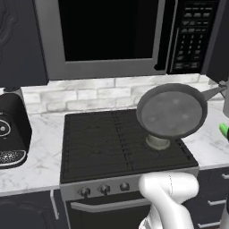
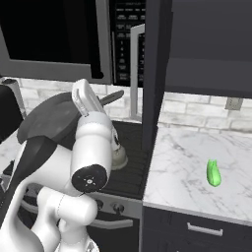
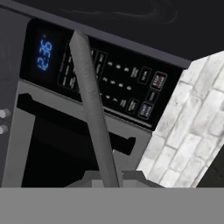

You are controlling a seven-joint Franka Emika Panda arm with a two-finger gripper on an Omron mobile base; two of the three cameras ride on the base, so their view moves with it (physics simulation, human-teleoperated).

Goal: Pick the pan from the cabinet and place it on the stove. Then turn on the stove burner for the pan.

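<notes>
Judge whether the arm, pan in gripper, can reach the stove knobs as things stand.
Probably not yet. The gripper is shut on the pan handle, holding it above the stove. The knobs sit unobstructed on the front, but the pan must go down first.

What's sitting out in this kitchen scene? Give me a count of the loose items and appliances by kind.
Frying pan: 1
Kettle: 1
Green vegetable: 1
Stove: 1
Microwave: 1
Coffee machine: 1
Total: 6
</notes>
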